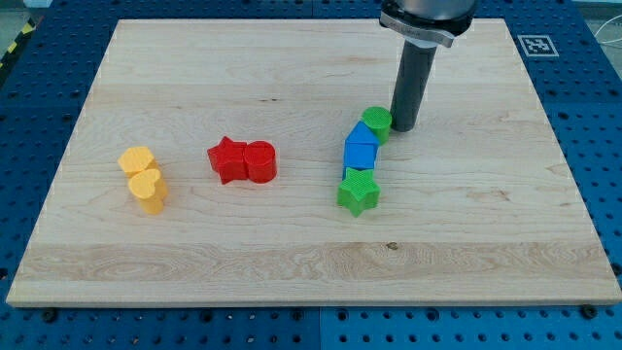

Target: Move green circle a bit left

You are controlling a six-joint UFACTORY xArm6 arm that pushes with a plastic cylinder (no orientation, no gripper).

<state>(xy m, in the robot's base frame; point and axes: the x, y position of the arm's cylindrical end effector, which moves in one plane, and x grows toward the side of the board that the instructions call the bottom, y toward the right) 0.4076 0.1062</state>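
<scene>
1. Wooden tabletop (292, 258), pale board, lying on a blue perforated base (593, 117); a black-and-white marker tag (536, 45) sits at the board's top right corner.
2. Rod (416, 83): dark, upright, coming down from the view's top. My tip (405, 128) rests on the board just right of the green circle, touching it or nearly so. No pincer is fitted, so there is nothing to be apart or together.
3. Green circle (377, 122): right of the board's centre, at the top end of a slanting row of blocks.
4. Blue blocks (361, 148): directly below and left of the green circle, touching it; exact shapes and count cannot be made out.
5. Green star (358, 192): at the row's bottom end, against the blue blocks.
6. Red star (226, 158) and red cylinder (259, 160): side by side, touching, left of centre.
7. Yellow hexagon (137, 160) and yellow heart (148, 190): touching pair, near the board's left side, the hexagon above.
</scene>
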